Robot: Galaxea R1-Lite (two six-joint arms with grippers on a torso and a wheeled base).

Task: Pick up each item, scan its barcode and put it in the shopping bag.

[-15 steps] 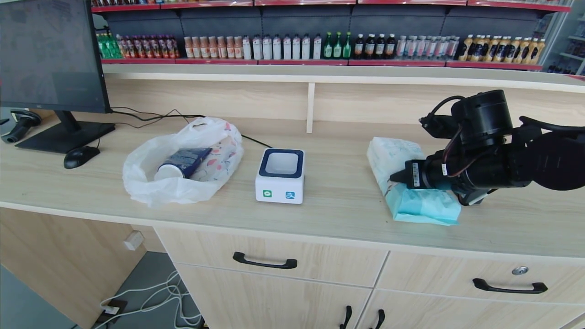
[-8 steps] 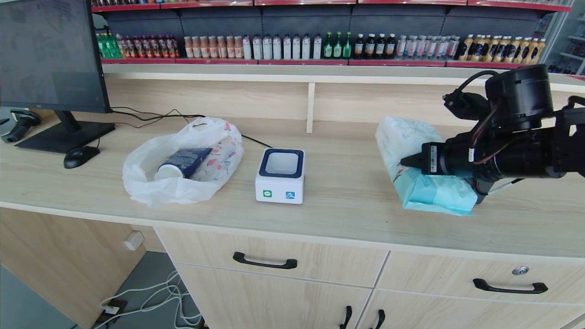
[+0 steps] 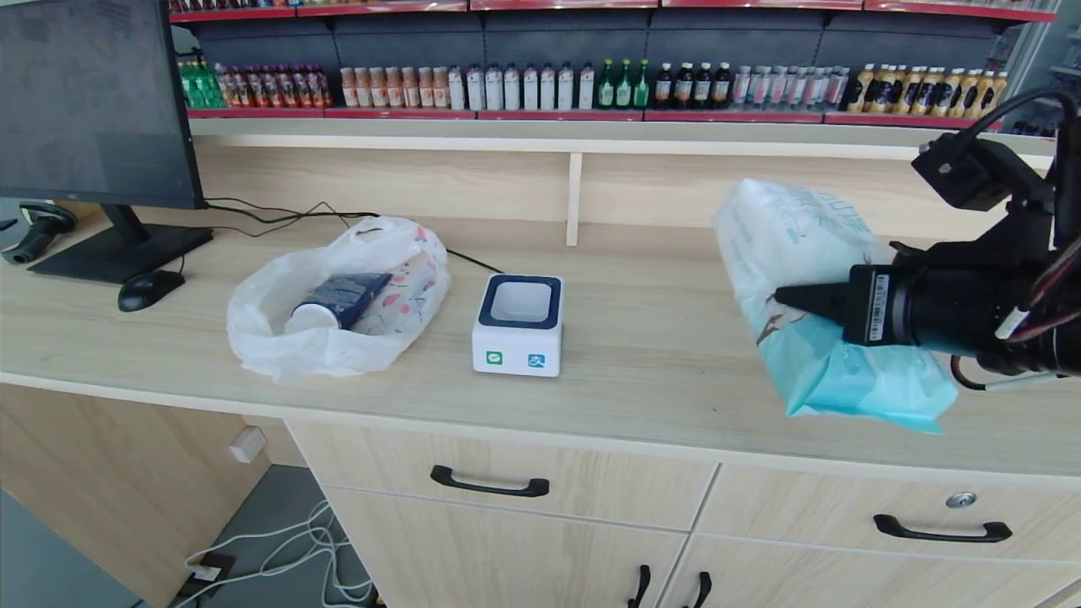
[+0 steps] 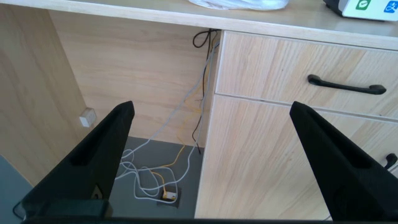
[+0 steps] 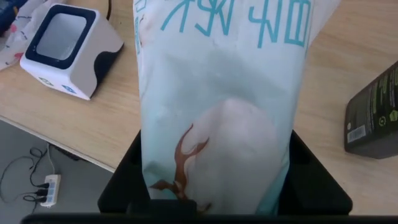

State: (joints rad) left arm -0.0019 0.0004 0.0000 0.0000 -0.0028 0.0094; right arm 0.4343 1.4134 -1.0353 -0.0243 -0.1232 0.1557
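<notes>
Barcode orientation looks like the crux of this step: the right gripper (image 3: pixel 790 306) is clamped across the tissue pack (image 3: pixel 811 245), holding it tilted and clear of the table (image 3: pixel 642 371) on the robot's right, well apart from the scanner (image 3: pixel 518 325). I would carry it over the scanner's window with the printed code facing down, pause, then go on to the shopping bag (image 3: pixel 279 329) beyond, keeping the grip steady since the soft pack may sag. The left gripper (image 4: pixel 211 109) hangs wide open below the table's edge.
</notes>
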